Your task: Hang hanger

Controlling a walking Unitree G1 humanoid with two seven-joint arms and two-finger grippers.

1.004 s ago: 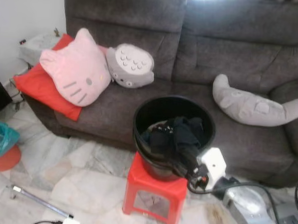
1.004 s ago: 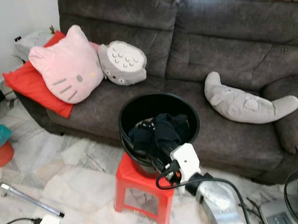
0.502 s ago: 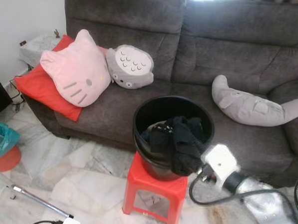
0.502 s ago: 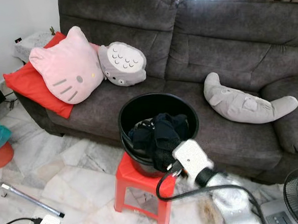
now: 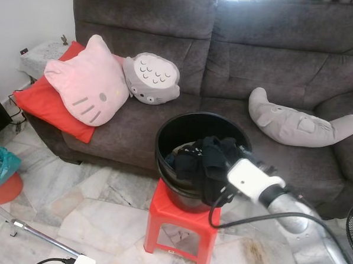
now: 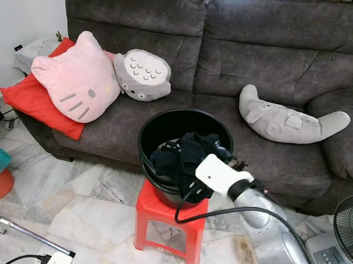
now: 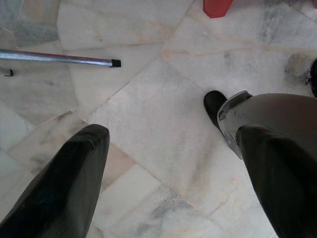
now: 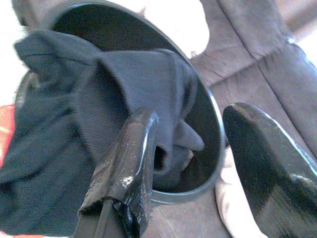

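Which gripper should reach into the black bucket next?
The right. The right gripper is already open at the black bucket rim, right beside the dark clothes. The left gripper hangs open over the marble floor, away from the bucket.

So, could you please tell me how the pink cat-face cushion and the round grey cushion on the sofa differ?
The pink cat-face cushion is larger, with pointed ears and whiskers; the round grey cushion is smaller, with a pale patch of dark marks. The pink one leans on a red cushion; the grey one leans on the sofa back. Both are soft character cushions, side by side.
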